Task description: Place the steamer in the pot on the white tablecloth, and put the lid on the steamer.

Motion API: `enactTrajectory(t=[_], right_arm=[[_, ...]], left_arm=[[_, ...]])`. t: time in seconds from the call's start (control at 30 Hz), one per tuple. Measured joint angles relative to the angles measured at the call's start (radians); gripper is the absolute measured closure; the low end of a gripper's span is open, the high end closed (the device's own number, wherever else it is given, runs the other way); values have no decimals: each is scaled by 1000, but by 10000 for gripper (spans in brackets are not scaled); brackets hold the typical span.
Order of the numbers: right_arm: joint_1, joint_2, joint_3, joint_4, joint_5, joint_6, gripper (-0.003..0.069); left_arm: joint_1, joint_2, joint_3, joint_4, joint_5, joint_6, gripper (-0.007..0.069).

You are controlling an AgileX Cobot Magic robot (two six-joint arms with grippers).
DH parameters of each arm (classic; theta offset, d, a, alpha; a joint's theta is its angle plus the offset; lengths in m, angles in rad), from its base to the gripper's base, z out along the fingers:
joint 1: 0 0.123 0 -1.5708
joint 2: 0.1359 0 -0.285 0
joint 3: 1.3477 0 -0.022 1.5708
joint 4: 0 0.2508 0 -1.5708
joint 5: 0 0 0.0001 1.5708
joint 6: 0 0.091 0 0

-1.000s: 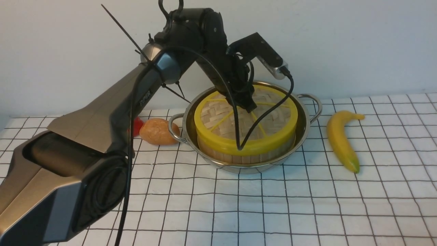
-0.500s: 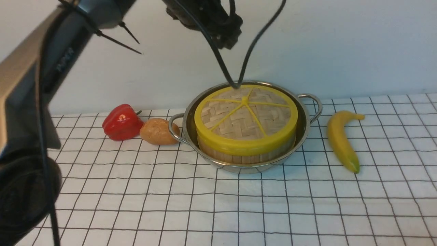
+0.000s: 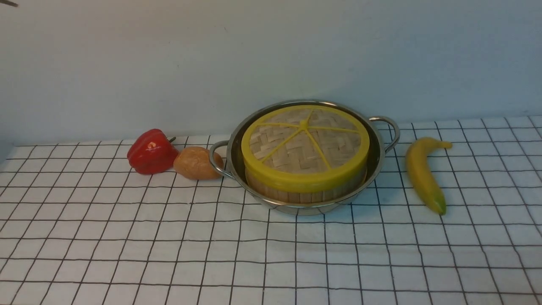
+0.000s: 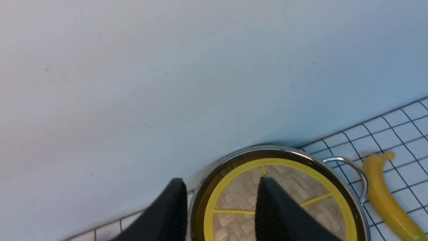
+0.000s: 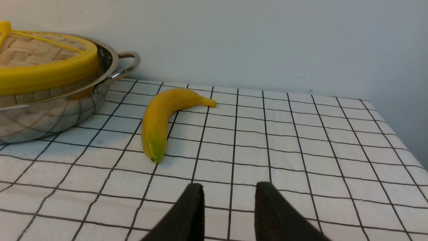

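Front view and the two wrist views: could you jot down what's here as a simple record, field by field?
pot: on the white tablecloth, by the wall
steamer: inside the pot
lid: flat on the steamer
banana: on the cloth, right of the pot
potato: touching the pot's left handle
red pepper: left of the potato
left gripper: above the pot, jaws apart, empty
right gripper: over bare cloth, jaws apart, empty

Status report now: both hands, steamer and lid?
Left hand open, empty, above lid. Right hand open, empty. Lid on steamer, inside pot. Nothing in the way.
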Motion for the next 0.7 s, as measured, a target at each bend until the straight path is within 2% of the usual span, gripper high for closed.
enactTrajectory(t=[0.1,0.2,0.33,0.5,0.57,0.6,0.7], right_arm=[[0,0,0,0,0,0,419],[0,0,0,0,0,0,419],[0,0,0,0,0,0,419],[0,0,0,0,0,0,419],[0,0,0,0,0,0,419],[0,0,0,0,0,0,419],[0,0,0,0,0,0,419]], left_arm=[[0,-58,32,89,1,-44,452],[0,-196,167,146,-10,-68,491],[28,-417,471,149,-193,-44,507],[209,-756,1109,-37,-538,-21,509],[268,-834,1264,-97,-612,-3,509],[326,-900,1442,-160,-673,22,508],[452,-1072,1760,-259,-806,87,505]])
